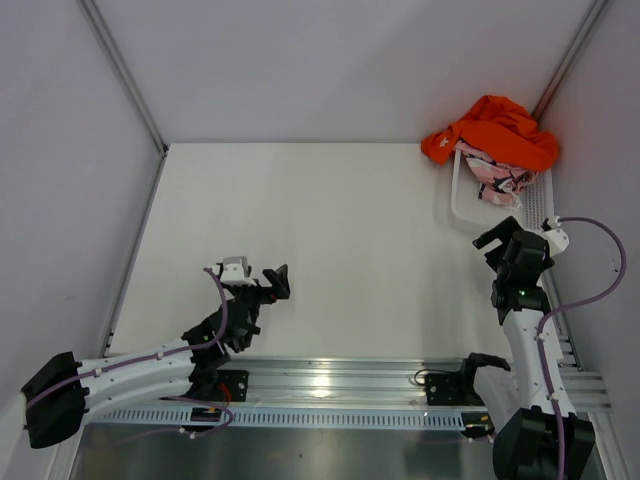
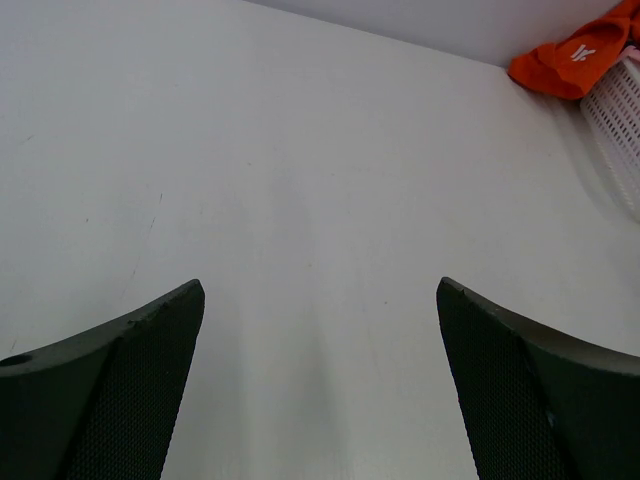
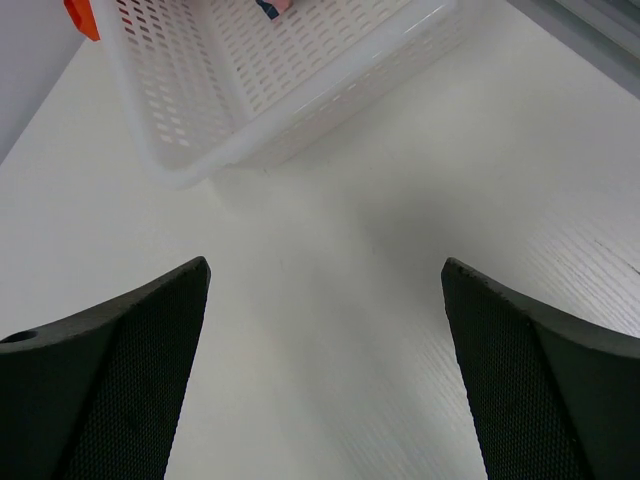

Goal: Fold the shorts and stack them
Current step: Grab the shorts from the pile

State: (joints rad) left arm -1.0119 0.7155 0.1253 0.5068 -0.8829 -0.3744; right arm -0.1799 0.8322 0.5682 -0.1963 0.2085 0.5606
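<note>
The bright orange shorts (image 1: 492, 128) lie crumpled over the far end of the white mesh basket (image 1: 457, 203) at the back right of the table. The pink printed shorts (image 1: 497, 178) are bunched inside the basket beneath them. My right gripper (image 1: 502, 238) hovers just in front of the basket, open and empty; its wrist view shows the gripper (image 3: 325, 262) facing the basket wall (image 3: 250, 85), with an orange sliver of shorts (image 3: 80, 15) at top left. My left gripper (image 1: 257, 277) stands open and empty over bare table at near left. In the left wrist view, this gripper (image 2: 320, 284) faces bare table, with the distant orange shorts (image 2: 572, 58) at top right.
The white table (image 1: 300, 210) is bounded by grey walls at the back and both sides. An aluminium rail (image 1: 330, 385) carrying both arm bases runs along the near edge. The basket's corner (image 2: 622, 110) shows in the left wrist view.
</note>
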